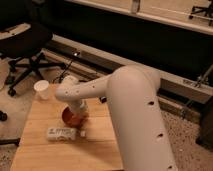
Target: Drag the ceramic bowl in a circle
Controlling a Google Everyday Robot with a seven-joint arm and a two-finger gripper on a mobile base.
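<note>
The ceramic bowl [68, 116], small, round and glossy red-orange, sits on the wooden table [100, 145] left of centre. My gripper [77, 116] comes down from the big white arm [130, 105] into the bowl's right side and is shut. The arm's end covers that part of the bowl, so whether the gripper pinches the rim does not show.
A small white cup [42, 89] stands at the table's far left corner. A white tube [61, 133] lies flat just in front of the bowl, with its white cap at its right end. A black office chair [25, 45] stands behind the table on the left.
</note>
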